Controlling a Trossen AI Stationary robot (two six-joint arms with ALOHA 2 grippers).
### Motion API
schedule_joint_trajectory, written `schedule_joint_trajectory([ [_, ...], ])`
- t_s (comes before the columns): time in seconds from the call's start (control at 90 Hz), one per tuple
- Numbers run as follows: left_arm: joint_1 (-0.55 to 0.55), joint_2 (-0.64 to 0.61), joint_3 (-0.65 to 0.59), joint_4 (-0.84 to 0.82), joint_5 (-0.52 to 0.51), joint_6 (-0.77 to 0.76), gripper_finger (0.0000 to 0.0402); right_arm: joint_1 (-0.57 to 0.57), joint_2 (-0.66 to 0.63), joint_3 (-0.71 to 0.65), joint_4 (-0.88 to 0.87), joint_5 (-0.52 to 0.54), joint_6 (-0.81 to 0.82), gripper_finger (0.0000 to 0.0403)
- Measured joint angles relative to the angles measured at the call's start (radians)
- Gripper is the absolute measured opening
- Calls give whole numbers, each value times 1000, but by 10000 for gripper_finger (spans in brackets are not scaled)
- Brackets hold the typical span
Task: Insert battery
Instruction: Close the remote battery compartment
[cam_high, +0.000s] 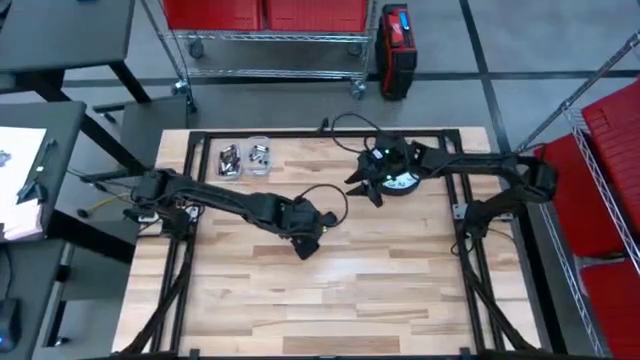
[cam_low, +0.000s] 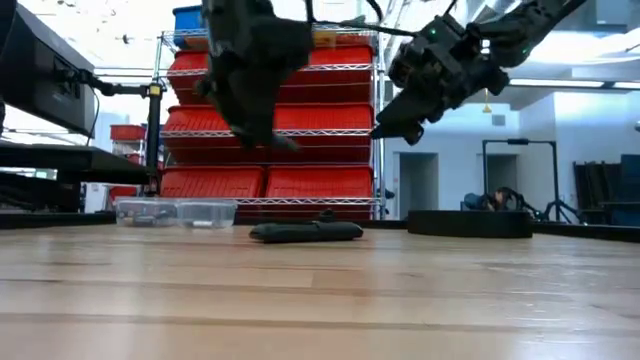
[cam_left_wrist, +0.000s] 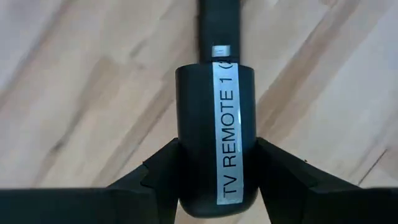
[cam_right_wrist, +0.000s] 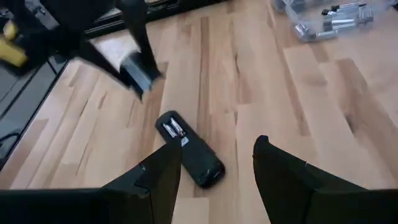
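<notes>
A workshop or lab: wire shelving (cam_low: 270, 120) stacked with red storage bins (cam_low: 215, 183), concrete floor (cam_high: 520, 50), wooden bench (cam_high: 330, 290)

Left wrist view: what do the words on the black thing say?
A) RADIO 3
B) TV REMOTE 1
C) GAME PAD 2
B: the white label on the black piece, which the left gripper holds between its fingers, reads TV REMOTE 1.
</notes>
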Motion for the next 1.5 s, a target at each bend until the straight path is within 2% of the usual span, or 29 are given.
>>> schedule_joint_trajectory([
  [0.289,-11,90,1,84,38,-16,153,5,-2,-5,26,-18,-11,178],
  [0.589,-11,57,-141,158,76,-51,153,6,-1,-5,34,-22,-17,178],
  [0.8,8,51,-192,299,79,-47,153,6,-1,-5,36,-26,-17,178],
  [0.889,19,51,-218,306,80,-61,153,6,-1,-5,32,-26,-18,178],
  [1.5,70,51,-243,378,126,24,153,6,-1,-5,28,-26,-15,178],
])
